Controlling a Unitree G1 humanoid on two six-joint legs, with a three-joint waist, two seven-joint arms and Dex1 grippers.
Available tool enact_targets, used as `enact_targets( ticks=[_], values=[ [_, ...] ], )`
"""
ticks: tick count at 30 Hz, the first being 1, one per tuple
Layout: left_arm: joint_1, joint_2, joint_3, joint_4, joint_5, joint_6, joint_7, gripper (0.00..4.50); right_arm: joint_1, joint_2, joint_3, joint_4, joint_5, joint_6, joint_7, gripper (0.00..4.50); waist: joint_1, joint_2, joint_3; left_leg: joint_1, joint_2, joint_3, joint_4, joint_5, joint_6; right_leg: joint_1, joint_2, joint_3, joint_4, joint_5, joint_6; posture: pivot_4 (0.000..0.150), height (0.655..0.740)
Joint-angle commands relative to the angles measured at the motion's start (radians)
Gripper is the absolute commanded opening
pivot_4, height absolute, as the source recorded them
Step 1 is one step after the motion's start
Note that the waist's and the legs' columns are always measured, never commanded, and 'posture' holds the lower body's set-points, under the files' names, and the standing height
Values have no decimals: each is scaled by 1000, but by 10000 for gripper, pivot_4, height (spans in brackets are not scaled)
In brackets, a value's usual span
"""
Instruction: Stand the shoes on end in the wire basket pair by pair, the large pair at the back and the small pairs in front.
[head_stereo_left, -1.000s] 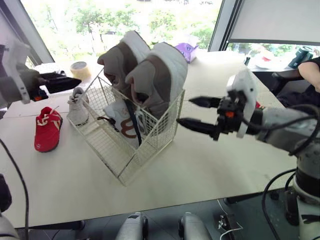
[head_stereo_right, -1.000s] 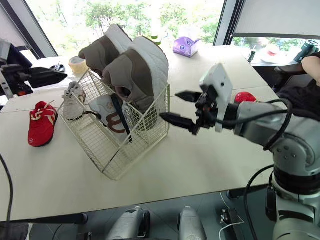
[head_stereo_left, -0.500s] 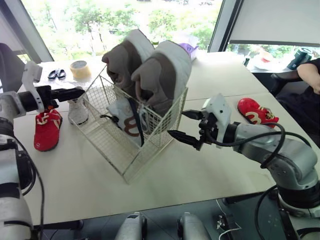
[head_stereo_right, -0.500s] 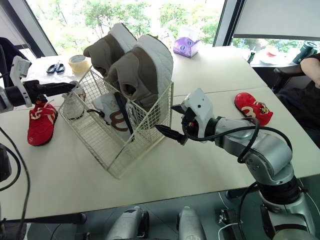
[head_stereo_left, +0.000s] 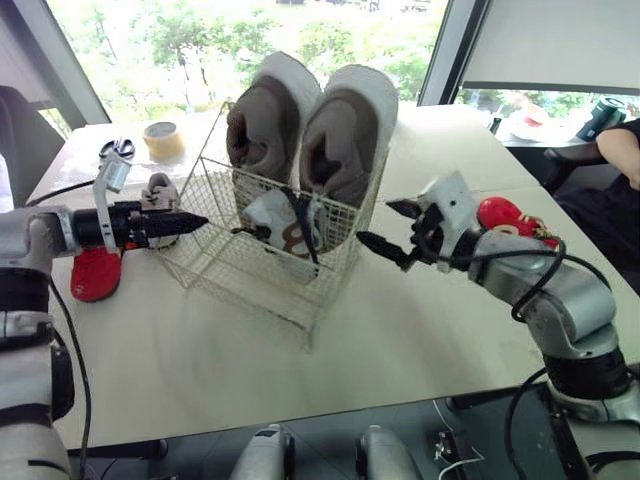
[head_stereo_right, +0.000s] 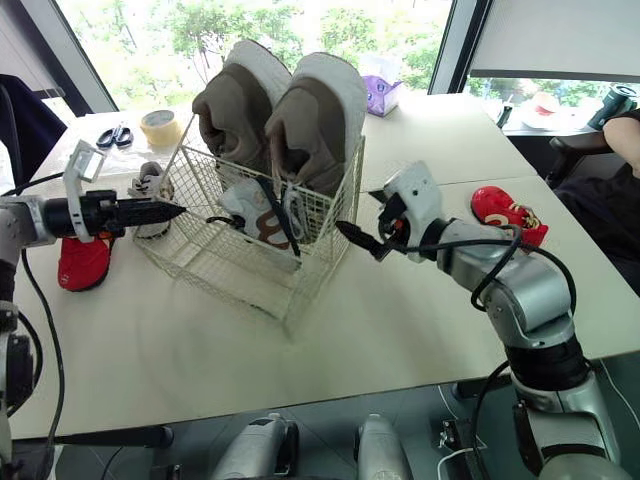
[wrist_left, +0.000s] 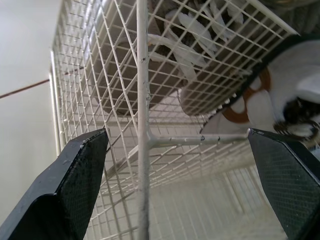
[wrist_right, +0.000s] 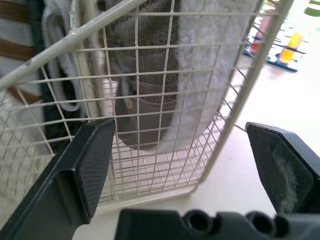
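Observation:
The wire basket (head_stereo_left: 250, 275) stands mid-table. A large grey and white pair (head_stereo_left: 315, 130) stands on end at its back, and a small white shoe with brown marks (head_stereo_left: 285, 222) lies in front of them. My left gripper (head_stereo_left: 195, 220) is open at the basket's left corner, its fingers (wrist_left: 75, 185) on either side of the corner wire. My right gripper (head_stereo_left: 377, 222) is open against the basket's right side, fingertips (wrist_right: 87, 160) close to the mesh. One red shoe (head_stereo_left: 93, 275) and a small white shoe (head_stereo_left: 158, 190) lie left of the basket. Another red shoe (head_stereo_left: 505, 215) lies to the right.
A tape roll (head_stereo_left: 163, 138) and scissors (head_stereo_left: 118, 148) lie at the back left, a purple tissue box (head_stereo_right: 378, 92) at the back. A person's arm (head_stereo_left: 620, 140) shows at the far right. The table's front edge runs below the basket.
My left gripper has moved right to the basket's left corner. My right gripper has closed in on the right side. The basket has turned, its near corner swinging right.

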Motion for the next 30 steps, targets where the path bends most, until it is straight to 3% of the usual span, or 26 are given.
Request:
enact_targets(
  ticks=[1, 12, 23, 30],
  values=[
    [54, -28, -6, -165, -95, 118, 21, 45000, -75, -6, -93, 40, -8, -57, 14, 44388, 1, 0, 0, 0, 0, 0, 0, 0, 0, 0, 0, 0, 0, 0, 0, 1500, 7400],
    [145, -39, 83, -403, -240, 262, 155, 45000, -194, 4, -76, 280, -77, -134, 121, 44388, -8, 4, 3, -1, 0, 1, -2, 0, -1, -3, 0, 1, 0, 0, 0, 1500, 7400],
    [224, -76, 147, -414, -213, 225, 373, 45000, -271, 38, -63, 408, -150, -200, 170, 44388, -7, 6, 3, 0, 1, 1, -3, 2, -3, -3, 1, 1, 1, 0, -1, 1500, 7400],
    [263, -128, 203, -504, -287, 261, 468, 45000, -344, 70, -36, 544, -205, -277, 209, 44388, -9, 7, 3, 1, 1, 1, -3, 2, -4, -3, 1, 1, 2, 1, -1, 1500, 7400]
  ],
)
